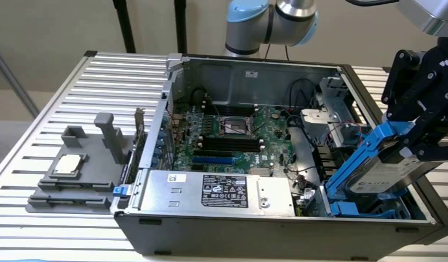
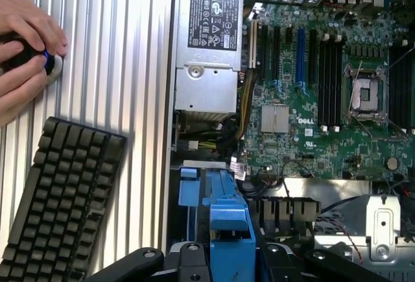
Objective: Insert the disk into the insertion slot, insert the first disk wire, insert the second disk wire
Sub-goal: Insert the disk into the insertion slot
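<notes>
Ribbed aluminium is forming the table (image 1: 64, 82), and a beige wall (image 1: 49, 27) is standing behind it. One open computer case (image 1: 282, 232) is lying on it, beside one grey fixture (image 1: 71, 180). One black keyboard (image 2: 58, 198) is lying near a person's hand (image 2: 23, 55). The gripper (image 1: 420, 139) is clamping the single disk (image 1: 381, 177), silver-grey with a white label in a bright blue frame. The disk is tilting steeply, its lower end reaching the insertion slot (image 1: 355, 209) at the case's corner on the exterior view's right.
</notes>
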